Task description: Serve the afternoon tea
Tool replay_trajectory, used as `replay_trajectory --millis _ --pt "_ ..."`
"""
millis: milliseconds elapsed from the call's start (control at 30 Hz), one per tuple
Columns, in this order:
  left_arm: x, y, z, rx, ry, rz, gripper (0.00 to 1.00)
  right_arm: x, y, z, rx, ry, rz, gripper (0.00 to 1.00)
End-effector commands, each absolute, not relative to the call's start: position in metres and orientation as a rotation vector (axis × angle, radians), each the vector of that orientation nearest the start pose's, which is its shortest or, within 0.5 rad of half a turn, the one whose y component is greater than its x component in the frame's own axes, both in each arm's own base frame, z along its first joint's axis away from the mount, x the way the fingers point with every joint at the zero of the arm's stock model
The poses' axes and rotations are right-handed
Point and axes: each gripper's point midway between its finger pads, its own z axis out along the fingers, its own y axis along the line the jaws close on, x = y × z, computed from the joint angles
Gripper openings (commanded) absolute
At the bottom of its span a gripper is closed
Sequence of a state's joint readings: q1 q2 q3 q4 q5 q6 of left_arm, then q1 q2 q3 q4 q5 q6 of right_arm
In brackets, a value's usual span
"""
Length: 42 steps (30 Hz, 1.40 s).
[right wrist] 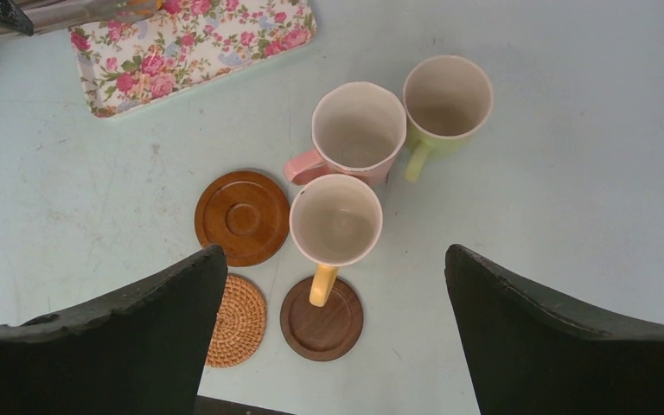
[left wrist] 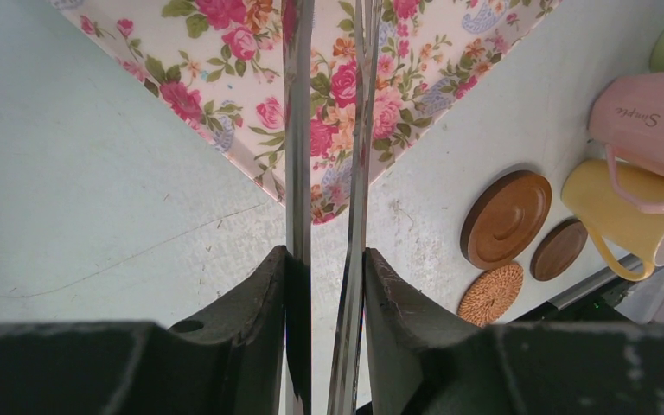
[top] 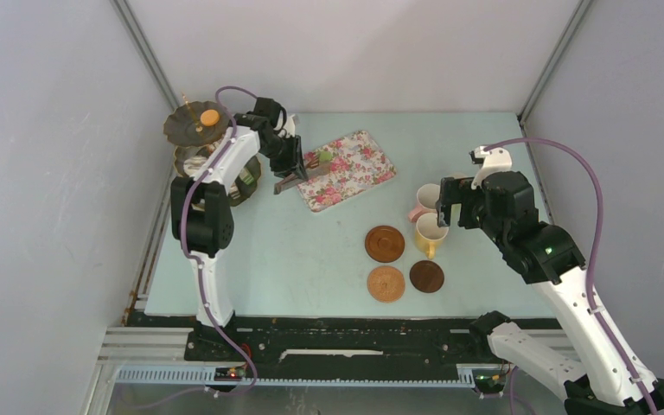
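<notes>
Tongs [left wrist: 298, 130] sit clamped in the left claw [left wrist: 324, 257], both pads squeezing the metal blades nearly shut. The tips reach out over the flowered tray [top: 359, 164]. Makes sense: the sweets are too small for those fat pads, so the tongs do the pinching.

A green sweet [top: 322, 157] sits right at the tong tips at the tray's far-left end. Gripped or just lying there, can't tell from above, and the wrist view cuts it off.

The three-tier stand [top: 183, 130] is at the far-left corner of the worktop [top: 311, 251], just beside the left arm. It's dark, with scalloped edges. An orange macaron [top: 210, 116] is on the top tier. The lower tiers are mostly hidden by the arm.

The right claw [right wrist: 335, 255] hangs over the mugs, spread wide and holding nothing. Looks lined up on the yellow mug [right wrist: 335, 219].

All the mugs are upright and empty, bunched near the right side:
- The pink mug [right wrist: 359, 125] touches the yellow one.
- The green mug [right wrist: 447, 97] is just beside the pink.

Coasters lie near the front edge:
- wooden coaster [right wrist: 242, 218]
- rattan coaster [right wrist: 235, 320]
- dark coaster [right wrist: 322, 317]

All three are bare. The yellow mug's handle pokes over the dark one.

Judging by that, no mug is served yet.
</notes>
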State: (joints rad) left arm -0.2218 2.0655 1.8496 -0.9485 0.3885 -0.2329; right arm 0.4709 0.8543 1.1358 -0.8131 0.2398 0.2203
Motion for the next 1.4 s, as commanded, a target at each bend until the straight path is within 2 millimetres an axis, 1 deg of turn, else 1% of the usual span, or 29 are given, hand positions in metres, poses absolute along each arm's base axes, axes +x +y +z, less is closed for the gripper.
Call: replay_trajectory --millis 0,200,467,867,967,1133,1367 --pt "0.427 -0.179 0.159 0.087 2.661 -0.729 0.33 0.245 0.089 0.298 -0.106 2.031 0.195 1.00" --pt "0.424 -0.178 0.164 0.053 2.659 -0.731 0.33 0.244 0.091 0.299 -0.115 2.027 0.203 1.00" --pt "0.419 -0.176 0.177 0.036 2.637 -0.737 0.33 0.243 0.093 0.299 -0.129 2.023 0.203 1.00" --pt "0.403 -0.166 0.209 0.005 2.590 -0.774 0.32 0.237 0.100 0.303 -0.115 2.014 0.270 1.00" --pt "0.399 -0.162 0.221 -0.018 2.558 -0.789 0.32 0.235 0.102 0.304 -0.111 2.014 0.291 1.00" --pt "0.393 -0.157 0.249 -0.024 2.495 -0.794 0.32 0.234 0.108 0.305 -0.114 2.018 0.335 1.00" --pt "0.383 -0.148 0.294 -0.028 2.405 -0.783 0.31 0.237 0.113 0.308 -0.123 2.003 0.359 1.00"
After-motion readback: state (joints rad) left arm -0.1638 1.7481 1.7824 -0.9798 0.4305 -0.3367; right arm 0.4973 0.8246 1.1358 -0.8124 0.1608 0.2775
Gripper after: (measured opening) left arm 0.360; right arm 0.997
